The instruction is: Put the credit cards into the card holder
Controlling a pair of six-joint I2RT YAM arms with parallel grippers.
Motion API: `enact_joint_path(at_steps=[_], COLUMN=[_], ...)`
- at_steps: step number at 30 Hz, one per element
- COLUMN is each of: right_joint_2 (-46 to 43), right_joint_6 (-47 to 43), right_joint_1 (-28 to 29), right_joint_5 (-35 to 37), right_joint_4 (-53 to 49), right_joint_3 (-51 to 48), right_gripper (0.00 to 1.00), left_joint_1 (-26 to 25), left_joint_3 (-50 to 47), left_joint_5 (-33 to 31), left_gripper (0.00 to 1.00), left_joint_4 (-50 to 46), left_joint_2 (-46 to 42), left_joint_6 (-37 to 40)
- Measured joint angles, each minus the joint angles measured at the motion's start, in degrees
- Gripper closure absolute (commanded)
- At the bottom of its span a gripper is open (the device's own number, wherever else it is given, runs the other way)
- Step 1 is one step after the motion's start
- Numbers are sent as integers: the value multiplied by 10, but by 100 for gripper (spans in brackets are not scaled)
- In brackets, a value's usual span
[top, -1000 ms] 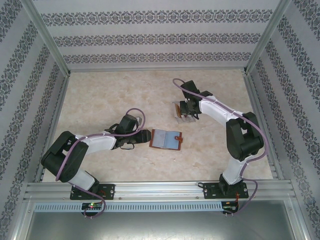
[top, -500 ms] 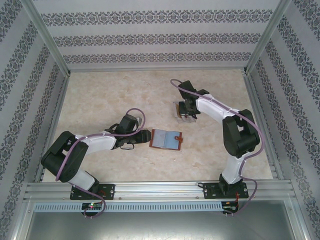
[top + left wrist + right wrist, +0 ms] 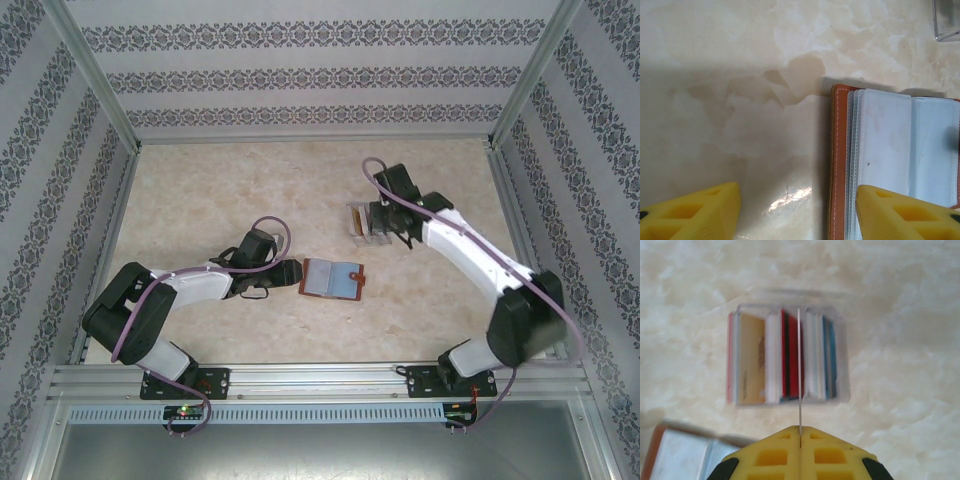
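The card holder [image 3: 333, 279] lies open on the table, brown leather edge [image 3: 839, 165] and clear inner sleeves [image 3: 890, 150] facing up. My left gripper [image 3: 293, 272] sits at its left side, open [image 3: 797, 202]. One yellow finger [image 3: 905, 215] is over the sleeves and the other [image 3: 690, 217] over bare table. My right gripper [image 3: 800, 429] is shut on one thin pale credit card [image 3: 800, 365], seen edge-on, above a clear box [image 3: 785, 357] holding several more cards in red, white, blue and tan. From above, the right gripper [image 3: 383, 228] hovers by that box [image 3: 362, 222].
The marbled tabletop [image 3: 220, 200] is walled by patterned panels at the left, back and right. A metal rail [image 3: 320, 378] runs along the near edge by the arm bases. A corner of the clear box [image 3: 947, 22] shows in the left wrist view.
The right arm has swung its elbow out to the right, and its gripper has risen and shifted slightly right over the box. The left arm and card holder have not moved.
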Motion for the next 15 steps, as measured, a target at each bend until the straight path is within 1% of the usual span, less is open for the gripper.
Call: enact_joint_path(at_steps=[3,6,8,10,15], right_joint_2=[-50,-82,-101,-107,-102], right_joint_6=[3,25,52,74,113], right_joint_1=[33,58,61,59,58], right_joint_5=[-52,-134,-195,-239,-309], right_joint_4=[17,57,98,127,191], right_joint_3=[-63,-134,-190,-229,-289], right_gripper=[95,95,94,94,94], left_joint_1=[0,1,1,0,-1], left_joint_3=[0,1,6,13,25], left_joint_5=[12,21,32,44,48], left_gripper=[37,38,38,38,41], left_joint_4=[2,4,3,2,0], left_joint_2=[2,5,8,12,17], left_joint_6=[0,3,10,18,31])
